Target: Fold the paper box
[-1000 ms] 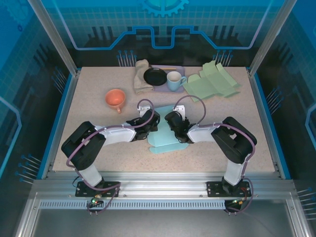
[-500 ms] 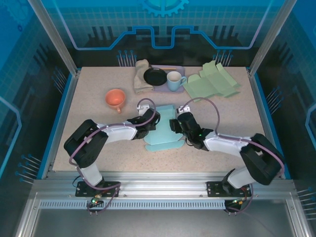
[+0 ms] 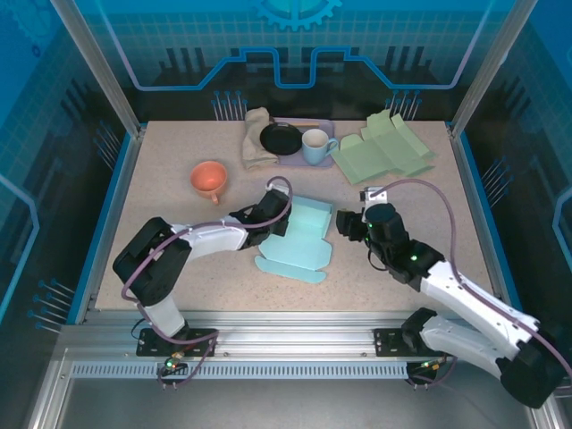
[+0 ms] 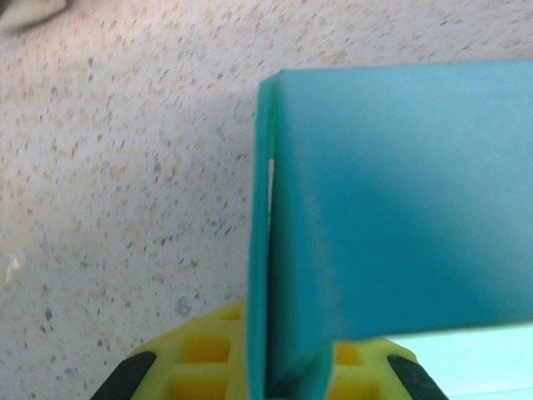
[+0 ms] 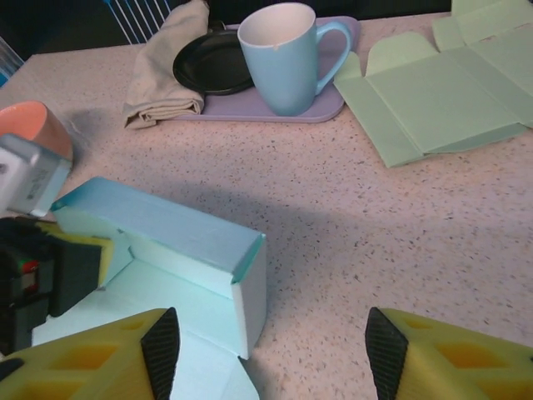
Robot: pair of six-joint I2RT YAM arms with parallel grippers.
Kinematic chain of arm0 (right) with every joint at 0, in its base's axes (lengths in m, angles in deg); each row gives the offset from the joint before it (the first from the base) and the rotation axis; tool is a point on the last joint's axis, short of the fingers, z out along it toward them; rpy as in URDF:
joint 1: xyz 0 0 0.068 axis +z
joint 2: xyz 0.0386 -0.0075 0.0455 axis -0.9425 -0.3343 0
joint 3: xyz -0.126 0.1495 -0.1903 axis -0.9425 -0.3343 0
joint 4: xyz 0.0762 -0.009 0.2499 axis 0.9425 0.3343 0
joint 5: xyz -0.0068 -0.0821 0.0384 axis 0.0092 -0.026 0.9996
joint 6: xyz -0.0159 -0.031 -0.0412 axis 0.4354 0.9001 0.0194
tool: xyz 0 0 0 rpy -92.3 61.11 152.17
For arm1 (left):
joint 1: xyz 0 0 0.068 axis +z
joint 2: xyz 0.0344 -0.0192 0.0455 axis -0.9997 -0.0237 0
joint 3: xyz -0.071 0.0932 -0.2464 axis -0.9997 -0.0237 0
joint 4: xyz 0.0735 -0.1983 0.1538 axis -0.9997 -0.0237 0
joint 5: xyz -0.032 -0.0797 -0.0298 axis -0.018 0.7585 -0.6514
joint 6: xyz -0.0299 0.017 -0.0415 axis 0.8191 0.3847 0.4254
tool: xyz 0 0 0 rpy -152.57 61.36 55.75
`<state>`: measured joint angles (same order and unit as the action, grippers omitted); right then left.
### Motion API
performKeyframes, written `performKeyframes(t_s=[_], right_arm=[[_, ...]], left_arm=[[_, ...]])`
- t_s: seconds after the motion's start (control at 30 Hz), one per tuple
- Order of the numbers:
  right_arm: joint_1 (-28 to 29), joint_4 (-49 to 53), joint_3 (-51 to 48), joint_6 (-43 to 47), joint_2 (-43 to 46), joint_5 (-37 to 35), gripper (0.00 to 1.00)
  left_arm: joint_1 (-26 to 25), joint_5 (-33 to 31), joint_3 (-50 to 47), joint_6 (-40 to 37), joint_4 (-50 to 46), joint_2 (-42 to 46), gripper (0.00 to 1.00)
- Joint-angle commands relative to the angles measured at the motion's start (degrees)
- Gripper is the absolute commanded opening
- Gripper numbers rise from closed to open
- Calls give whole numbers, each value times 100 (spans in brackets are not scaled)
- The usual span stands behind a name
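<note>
**A:** Starting on the left: what of the left gripper (image 3: pixel 278 217)?

**B:** Clamped on the upright left end wall of the blue paper box (image 3: pixel 299 241), yellow pads (image 4: pixel 208 362) pressed to either face of the card.

**A:** And the box itself?

**B:** Mid-table, between the two arms, half formed. One long wall raised on the far side, running roughly left to right away from that clamped end. Floor and loose flaps lying flat toward the near edge.

**A:** Then the right gripper (image 3: pixel 346 227)?

**B:** Spread wide, gripping nothing, just right of the box and clear of it, facing the wall's free right corner (image 5: pixel 250 250).

**A:** So, for the next fold?

**B:** Likely the left arm's job. Box lying to its right, anchored end nearest, other end free.
</note>
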<state>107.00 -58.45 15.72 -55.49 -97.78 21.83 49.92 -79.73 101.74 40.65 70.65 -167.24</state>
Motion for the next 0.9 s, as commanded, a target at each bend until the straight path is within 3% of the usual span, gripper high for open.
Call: performKeyframes(t_s=[0.0,0.13,0.23,0.4,0.63,0.87], right_arm=[[-51,1204,306,-38,639,-118,73],[-58,1437,46,-20,1592,-71,86],[-67,1357,-304,-36,2325,-75,87],[-94,1288,-512,-85,2965,180,88],[-111,1351,-416,-134,2944,598,88],[-121,1419,-418,-143,2991,536,89]], left_arm=[[40,215,1063,-1084,-1121,78,0],[31,475,2120,-2090,-2499,-11,0],[-86,773,2736,-2779,-3569,-48,0],[-394,671,3125,-3389,-4615,-402,0],[-571,-569,3987,-3532,-5960,-2056,0],[-745,-1448,4232,-3663,-5846,-2795,0]])
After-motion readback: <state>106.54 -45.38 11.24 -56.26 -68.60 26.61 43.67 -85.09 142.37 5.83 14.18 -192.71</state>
